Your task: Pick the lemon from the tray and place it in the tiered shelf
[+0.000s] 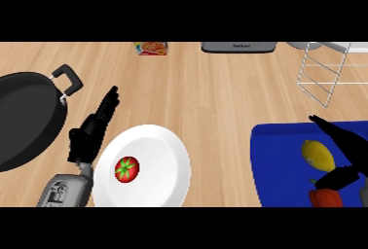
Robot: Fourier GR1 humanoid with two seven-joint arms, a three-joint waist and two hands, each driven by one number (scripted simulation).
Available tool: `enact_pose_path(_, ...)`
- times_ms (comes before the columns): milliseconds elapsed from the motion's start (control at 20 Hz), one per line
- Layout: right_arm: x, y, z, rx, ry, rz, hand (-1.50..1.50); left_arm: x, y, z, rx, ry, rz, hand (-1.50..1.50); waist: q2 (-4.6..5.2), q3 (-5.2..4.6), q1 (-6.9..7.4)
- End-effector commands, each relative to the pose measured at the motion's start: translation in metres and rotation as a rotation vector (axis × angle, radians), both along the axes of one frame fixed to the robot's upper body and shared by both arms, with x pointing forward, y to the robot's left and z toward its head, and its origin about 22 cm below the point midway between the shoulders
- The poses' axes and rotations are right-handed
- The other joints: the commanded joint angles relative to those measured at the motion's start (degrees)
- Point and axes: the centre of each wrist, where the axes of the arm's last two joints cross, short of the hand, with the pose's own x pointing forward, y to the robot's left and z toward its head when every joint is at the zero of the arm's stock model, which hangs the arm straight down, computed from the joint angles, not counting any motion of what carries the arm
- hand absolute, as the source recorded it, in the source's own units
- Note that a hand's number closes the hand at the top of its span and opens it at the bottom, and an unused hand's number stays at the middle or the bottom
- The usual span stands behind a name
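A yellow lemon [318, 153] lies on the blue tray [280, 165] at the lower right. My right hand [348, 151] hovers over the tray just right of the lemon, fingers stretched up and left past it and thumb low beside it, open and not closed on it. A red pepper [325, 198] sits at the tray's lower edge, under the thumb. The wire tiered shelf [323, 73] stands at the upper right, partly cut off. My left hand [92, 130] rests open at the left, fingers pointing up, beside the white plate.
A white plate [155, 146] with a tomato [126, 169] sits left of centre. A black pan [25, 116] with a handle fills the left edge. A small food box [151, 48] and a grey appliance [238, 46] stand at the far edge.
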Motion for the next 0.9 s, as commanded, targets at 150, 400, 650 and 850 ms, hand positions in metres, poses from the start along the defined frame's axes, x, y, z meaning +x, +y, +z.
enact_pose_path(150, -0.005, -0.003, -0.008, -0.067, 0.057, 0.083, 1.50, 0.004, -0.004, 0.007, -0.002, 0.001, 0.006, 0.00, 0.04, 0.09, -0.03)
enact_pose_path(400, -0.007, -0.011, -0.004, -0.105, -0.019, 0.106, 1.50, -0.014, -0.011, -0.010, -0.015, -0.003, -0.005, 0.00, 0.03, 0.08, -0.01)
enact_pose_path(650, -0.031, -0.008, -0.019, -0.069, -0.080, 0.107, 1.50, 0.014, -0.001, 0.010, 0.004, -0.004, -0.010, 0.00, 0.03, 0.09, -0.31)
enact_pose_path(850, 0.017, 0.028, 0.045, -0.104, 0.147, 0.079, 1.50, -0.005, -0.012, 0.001, 0.009, 0.007, -0.006, 0.00, -0.27, -0.12, 0.38)
